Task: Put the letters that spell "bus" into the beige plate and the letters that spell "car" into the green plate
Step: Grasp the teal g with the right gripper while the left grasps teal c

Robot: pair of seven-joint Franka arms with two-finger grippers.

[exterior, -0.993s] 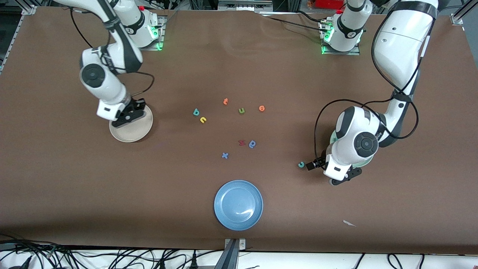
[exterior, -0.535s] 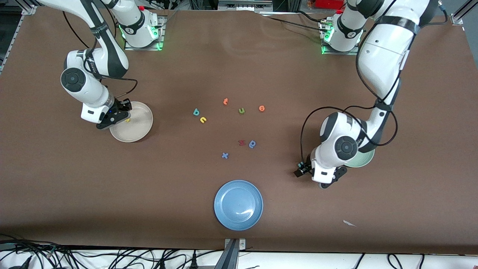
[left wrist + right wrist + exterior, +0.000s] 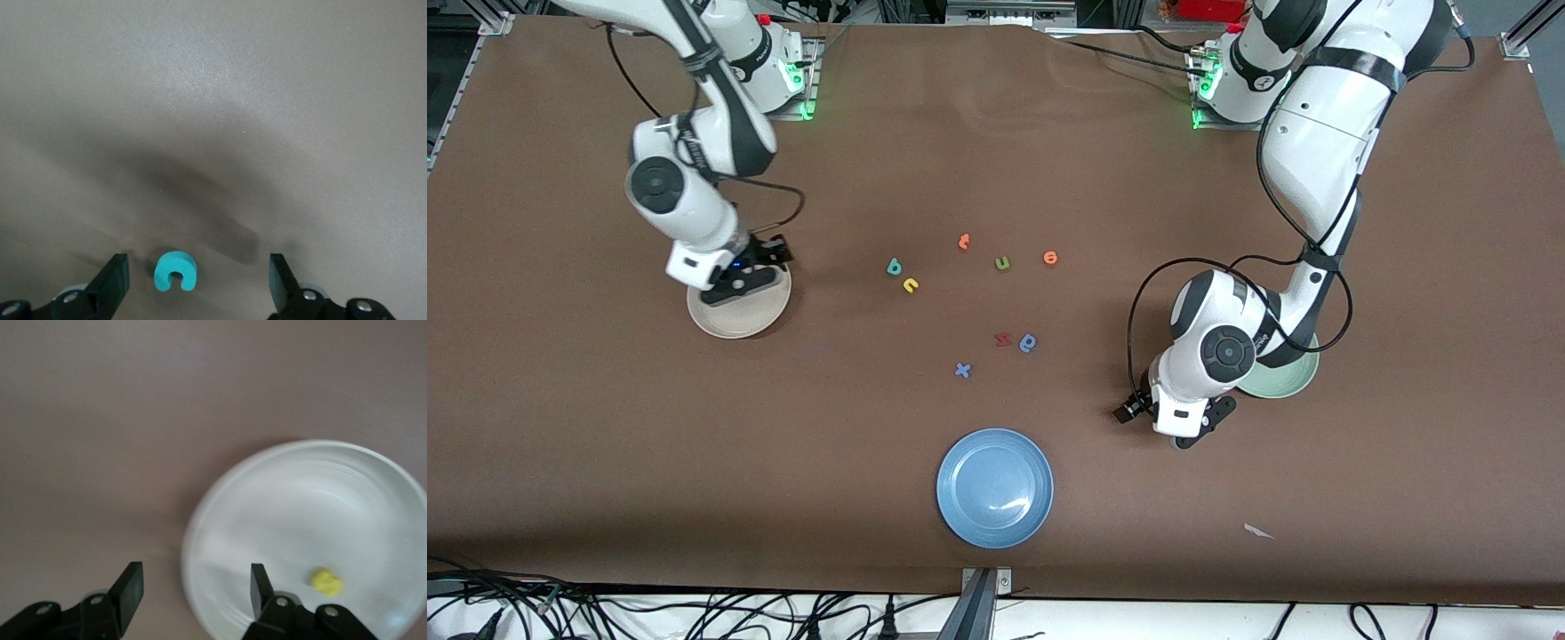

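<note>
Teal "c" (image 3: 175,271) flat on the brown table (image 3: 605,427), between the spread jaws of the left gripper (image 3: 199,280), closer to one finger (image 3: 115,277) than the other, touching neither. Same gripper (image 3: 1129,412) low over the table, beside the green plate (image 3: 1294,384), which sits toward the left arm's end, partly covered by that arm. Nothing pinched.

Blue plate (image 3: 994,487) nearest the front camera, at mid-table. Farther off, loose letters between the two grippers: blue "x" (image 3: 962,370), red letter (image 3: 1002,339), blue "a"-like letter (image 3: 1028,342), then yellow "u" (image 3: 911,285) touching or just beside teal "b" (image 3: 894,267), then olive-green "u" (image 3: 1002,262), orange "e" (image 3: 1050,258) and orange "t" (image 3: 964,241).

Right gripper (image 3: 195,590) over the rim of the beige plate (image 3: 280,493), jaws spread and holding nothing; one finger (image 3: 131,590) above bare table, the other above the plate. Yellow letter (image 3: 325,581) lying inside that plate, off to the side of the jaws, clear of both fingers. From the front camera, right gripper (image 3: 758,265) at the beige plate (image 3: 734,320), toward the right arm's end.
</note>
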